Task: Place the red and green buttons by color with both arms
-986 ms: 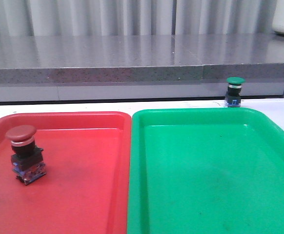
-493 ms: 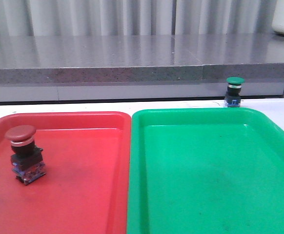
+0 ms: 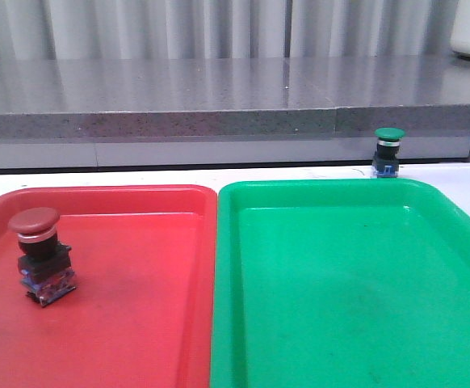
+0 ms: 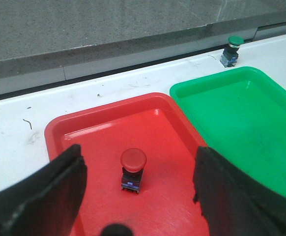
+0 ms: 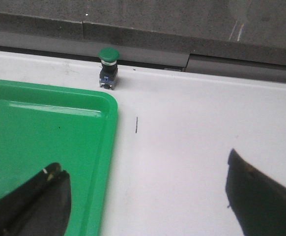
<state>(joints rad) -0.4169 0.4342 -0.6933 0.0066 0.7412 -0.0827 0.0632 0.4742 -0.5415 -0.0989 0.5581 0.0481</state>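
You have the red button (image 3: pixel 39 252) standing upright in the red tray (image 3: pixel 138 323), toward 9 o'clock of the tray floor in the front view. Its domed dark red cap points straight up over a silver collar, a black body and a blue base; the long axis is vertical, and the base is turned slightly askew to the tray's edges. The tray is glossy moulded plastic with rounded corners and a raised rim, its floor lightly scuffed.

The green button (image 3: pixel 388 151) stands upright on the white counter (image 3: pixel 98 176), just beyond the far rim of the green tray (image 3: pixel 340 307), at about 1 o'clock from that tray's centre. It is outside the tray; you cannot tell whether its base touches the rim. Same build: green mushroom cap up, silver collar, black body, blue base.

The two trays sit side by side with their rims touching or nearly so. Behind the counter runs a speckled grey stone ledge (image 3: pixel 219 97).

The left tool (image 4: pixel 138 196) hangs over the red tray with its black angular fingers spread wide and holding nothing; the red button shows between them. The right tool (image 5: pixel 143 196) is likewise spread wide and empty, over the green tray's edge and the bare counter, with the green button well ahead of it. Nothing stands between either tool and its button.
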